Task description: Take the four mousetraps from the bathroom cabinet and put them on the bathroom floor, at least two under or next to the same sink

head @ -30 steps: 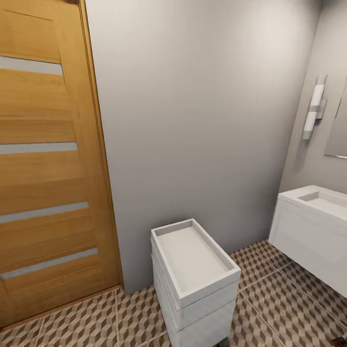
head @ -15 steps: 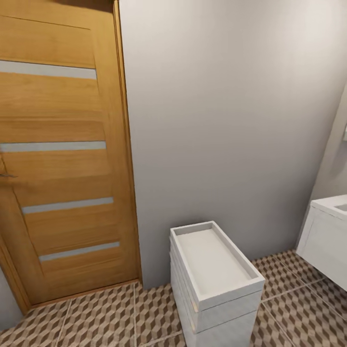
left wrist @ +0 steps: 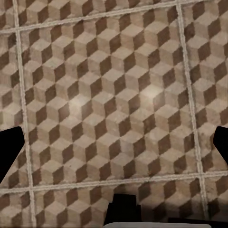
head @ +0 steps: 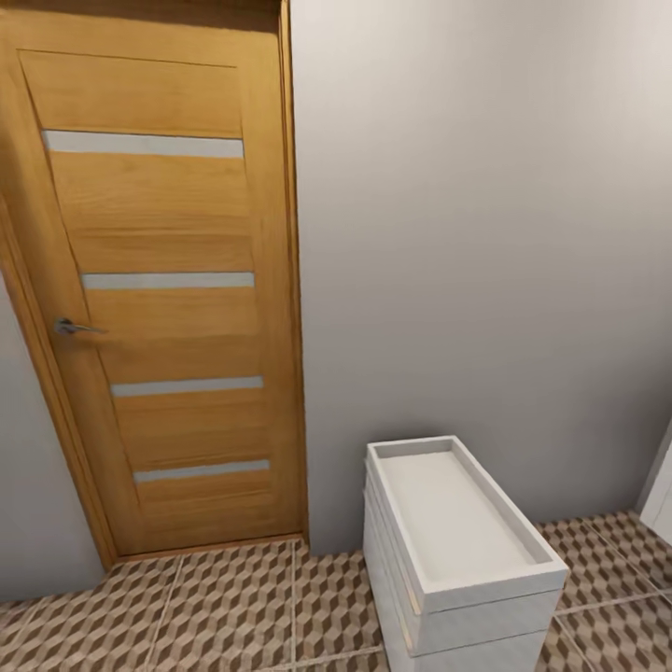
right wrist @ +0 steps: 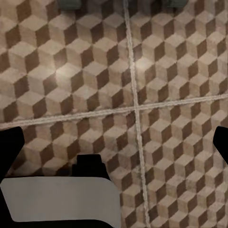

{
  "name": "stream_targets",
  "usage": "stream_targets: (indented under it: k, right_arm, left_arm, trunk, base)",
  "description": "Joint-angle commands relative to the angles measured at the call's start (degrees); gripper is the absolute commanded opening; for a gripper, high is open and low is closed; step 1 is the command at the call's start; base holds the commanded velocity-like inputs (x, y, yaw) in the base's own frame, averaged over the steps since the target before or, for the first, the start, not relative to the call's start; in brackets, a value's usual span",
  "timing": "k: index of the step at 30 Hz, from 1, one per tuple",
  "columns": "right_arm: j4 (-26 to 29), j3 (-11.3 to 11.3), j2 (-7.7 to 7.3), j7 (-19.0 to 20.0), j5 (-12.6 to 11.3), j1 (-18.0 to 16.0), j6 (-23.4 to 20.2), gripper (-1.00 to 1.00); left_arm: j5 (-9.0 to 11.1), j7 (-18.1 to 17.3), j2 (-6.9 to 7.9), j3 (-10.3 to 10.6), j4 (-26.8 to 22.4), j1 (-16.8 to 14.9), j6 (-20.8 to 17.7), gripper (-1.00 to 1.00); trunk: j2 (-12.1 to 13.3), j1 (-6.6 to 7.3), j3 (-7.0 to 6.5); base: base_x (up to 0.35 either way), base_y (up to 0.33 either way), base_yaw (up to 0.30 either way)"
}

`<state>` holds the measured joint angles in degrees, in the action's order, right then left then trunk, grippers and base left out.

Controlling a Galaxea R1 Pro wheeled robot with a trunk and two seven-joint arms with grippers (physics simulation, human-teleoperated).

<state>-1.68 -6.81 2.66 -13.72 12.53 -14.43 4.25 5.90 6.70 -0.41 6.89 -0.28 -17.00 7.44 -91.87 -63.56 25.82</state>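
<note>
The mousetraps are out of view. The bathroom floor [head: 233, 607], with its brown and cream cube-pattern tiles, runs along the bottom of the head view. A white sliver at the right edge is a corner of the vanity [head: 661, 485] under the bathroom sink. My left gripper [left wrist: 114, 147] hangs open over bare tiles, its dark fingertips [left wrist: 9, 152] wide apart with nothing between them. My right gripper [right wrist: 114, 142] is also open over the tiles and holds nothing.
A tall orange-brown door [head: 159, 299] with a metal handle [head: 70, 327] stands shut at the left. A grey wall [head: 467, 233] faces me. A small white drawer unit [head: 457, 551] with a tray-like top stands against the wall at lower right.
The whole head view has swung to the left. The door has come fully into view, the drawer unit has slid right, and the sink has nearly left the frame.
</note>
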Motion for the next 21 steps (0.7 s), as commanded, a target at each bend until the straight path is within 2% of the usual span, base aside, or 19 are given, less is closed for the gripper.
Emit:
stream_targets:
  k: [1,21]
  right_arm:
    - [-0.18,-0.49,-0.01,-0.25,0.57,-0.07,0.33,1.0]
    - [-0.17,-0.56,-0.03,-0.25,0.33,-0.07,0.47,1.0]
  left_arm:
    - [0.6,0.15,-0.03,0.5,0.08,-0.05,0.21,1.0]
    - [0.56,0.15,-0.02,0.5,0.06,-0.05,0.21,1.0]
  trunk:
    - [-0.04,0.0,0.06]
    - [-0.04,0.0,0.06]
  base:
    - [0.0,0.0,0.286]
    - [0.0,0.0,0.289]
